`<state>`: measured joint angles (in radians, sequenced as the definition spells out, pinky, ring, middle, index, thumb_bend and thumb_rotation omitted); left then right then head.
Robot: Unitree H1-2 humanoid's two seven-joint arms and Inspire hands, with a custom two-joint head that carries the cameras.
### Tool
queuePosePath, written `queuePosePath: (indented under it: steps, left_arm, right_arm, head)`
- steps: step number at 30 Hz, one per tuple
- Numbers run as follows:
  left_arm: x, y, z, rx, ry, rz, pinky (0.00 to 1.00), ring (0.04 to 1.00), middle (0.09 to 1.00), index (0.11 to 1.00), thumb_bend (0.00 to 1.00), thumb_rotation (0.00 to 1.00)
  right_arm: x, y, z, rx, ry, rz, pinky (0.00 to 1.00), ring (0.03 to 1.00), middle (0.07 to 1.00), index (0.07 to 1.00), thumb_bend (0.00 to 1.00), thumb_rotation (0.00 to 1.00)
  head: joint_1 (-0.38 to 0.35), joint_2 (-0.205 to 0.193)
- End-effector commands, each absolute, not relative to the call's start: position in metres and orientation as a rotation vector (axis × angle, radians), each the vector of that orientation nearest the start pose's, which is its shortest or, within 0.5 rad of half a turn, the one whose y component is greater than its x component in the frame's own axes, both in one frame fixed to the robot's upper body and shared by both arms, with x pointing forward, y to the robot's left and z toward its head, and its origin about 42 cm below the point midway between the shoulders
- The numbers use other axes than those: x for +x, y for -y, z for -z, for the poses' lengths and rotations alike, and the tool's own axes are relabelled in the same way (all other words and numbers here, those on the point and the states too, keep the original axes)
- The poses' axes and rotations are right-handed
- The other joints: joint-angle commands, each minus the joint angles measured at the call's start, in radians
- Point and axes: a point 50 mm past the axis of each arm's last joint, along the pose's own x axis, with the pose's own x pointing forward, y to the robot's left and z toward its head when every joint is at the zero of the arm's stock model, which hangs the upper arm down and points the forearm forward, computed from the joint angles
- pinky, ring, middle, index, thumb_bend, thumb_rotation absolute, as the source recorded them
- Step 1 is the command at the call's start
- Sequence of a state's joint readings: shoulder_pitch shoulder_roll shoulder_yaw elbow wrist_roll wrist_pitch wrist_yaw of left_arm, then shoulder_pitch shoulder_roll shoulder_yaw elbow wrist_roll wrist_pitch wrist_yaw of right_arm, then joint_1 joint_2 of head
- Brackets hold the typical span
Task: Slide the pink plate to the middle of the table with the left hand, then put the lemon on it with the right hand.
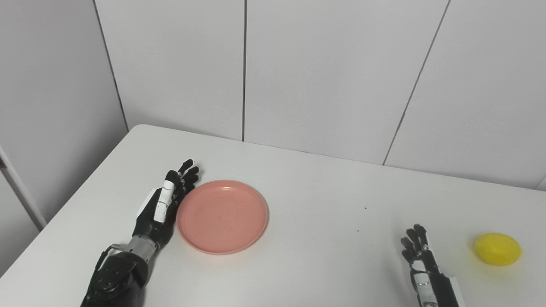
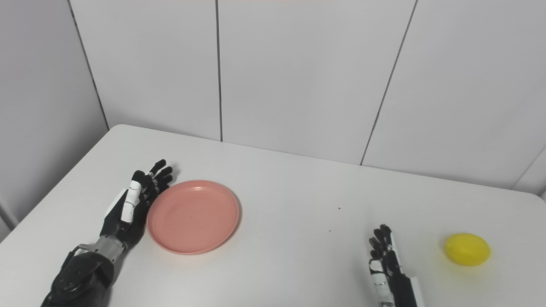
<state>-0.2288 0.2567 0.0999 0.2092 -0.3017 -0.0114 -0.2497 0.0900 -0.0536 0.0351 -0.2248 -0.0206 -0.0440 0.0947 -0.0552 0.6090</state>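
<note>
The round pink plastic plate [image 1: 222, 216] lies left of the white table's [image 1: 324, 192] middle, the left robot hand [image 1: 164, 204] open, flat against its left rim. The yellow lemon [image 1: 498, 249] waits near the right edge, untouched beside the open, empty right robot hand [image 1: 420, 260]. Both steps seem unfinished.

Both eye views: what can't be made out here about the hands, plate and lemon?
- Left hand against the pink plate: whether it touches the rim is unclear; the hand is right beside that edge in both views.
- Right hand: its wrist and arm are cut off by the bottom edge.
- Lemon: surface detail too small and blurred.
- Table: near edge is out of frame.
</note>
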Motion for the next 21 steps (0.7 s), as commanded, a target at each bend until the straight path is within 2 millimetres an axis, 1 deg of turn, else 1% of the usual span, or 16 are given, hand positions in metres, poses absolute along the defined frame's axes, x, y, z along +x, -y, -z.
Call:
queuePosePath:
  steps: [1,4,11,13,17,21]
  left_arm:
    - [0.356,-0.294,-0.127,-0.086,0.047,0.224,1.00,0.986,0.971,0.969,0.79,1.00]
    - [0.356,-0.293,-0.123,-0.084,0.045,0.252,1.00,0.990,0.974,0.974,0.79,1.00]
    - [0.355,-0.286,-0.113,-0.079,0.027,0.300,1.00,0.991,0.974,0.962,0.81,1.00]
    - [0.353,-0.283,-0.111,-0.083,0.025,0.304,1.00,0.990,0.972,0.957,0.81,1.00]
    - [0.350,-0.277,-0.105,-0.090,0.027,0.314,1.00,0.988,0.972,0.955,0.80,1.00]
    - [0.343,-0.266,-0.100,-0.099,0.027,0.303,1.00,0.988,0.968,0.959,0.81,1.00]
  right_arm:
    - [0.260,0.211,-0.149,-0.089,0.251,-0.107,0.99,0.963,0.973,0.998,0.54,0.94]
    - [0.262,0.207,-0.148,-0.103,0.257,-0.101,0.99,0.958,0.968,0.990,0.56,0.96]
    - [0.266,0.203,-0.149,-0.122,0.254,-0.084,0.99,0.960,0.974,0.992,0.58,0.97]
    - [0.267,0.202,-0.149,-0.118,0.250,-0.083,1.00,0.961,0.973,0.992,0.60,0.98]
    - [0.269,0.199,-0.149,-0.110,0.246,-0.081,1.00,0.971,0.976,0.995,0.60,0.98]
    - [0.270,0.198,-0.149,-0.108,0.246,-0.075,0.99,0.973,0.976,0.993,0.59,0.98]
  head:
    - [-0.038,0.003]
    - [-0.083,0.009]
    - [-0.121,0.024]
    - [-0.151,0.022]
    - [-0.174,0.018]
    - [-0.169,0.016]
